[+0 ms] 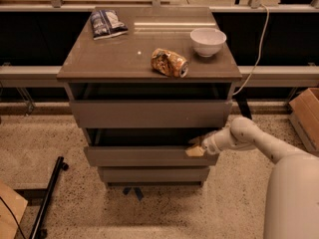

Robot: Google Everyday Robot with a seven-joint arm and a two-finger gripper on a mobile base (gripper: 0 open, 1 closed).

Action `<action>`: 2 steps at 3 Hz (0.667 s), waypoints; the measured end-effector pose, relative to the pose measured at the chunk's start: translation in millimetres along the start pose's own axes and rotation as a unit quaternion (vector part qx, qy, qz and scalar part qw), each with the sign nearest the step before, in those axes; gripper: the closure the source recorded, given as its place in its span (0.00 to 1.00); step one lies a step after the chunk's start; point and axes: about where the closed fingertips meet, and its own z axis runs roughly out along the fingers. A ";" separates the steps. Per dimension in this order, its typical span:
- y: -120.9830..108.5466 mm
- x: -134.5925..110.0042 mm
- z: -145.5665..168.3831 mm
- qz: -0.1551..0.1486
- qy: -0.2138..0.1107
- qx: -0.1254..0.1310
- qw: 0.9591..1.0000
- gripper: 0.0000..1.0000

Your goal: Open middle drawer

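The cabinet has three grey-brown drawer fronts. The middle drawer (144,156) stands a little out from the cabinet, with a dark gap above its front. The top drawer (149,113) also stands out. The lowest front (152,174) sits further back. My gripper (195,148) reaches in from the right on a white arm and rests at the top right edge of the middle drawer front, its tan fingertips (193,152) at the lip.
On the cabinet top (114,59) lie a blue snack bag (106,23), a crushed can (170,62) and a white bowl (208,41). A cardboard box (306,114) stands at the right. A black bar (47,198) lies on the floor at the left. A cable hangs at the right.
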 end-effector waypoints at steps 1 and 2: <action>0.1 -0.5 -0.5 0.000 0.000 0.000 1.000 1.00; 0.2 -0.5 -0.5 0.000 0.000 0.000 1.000 1.00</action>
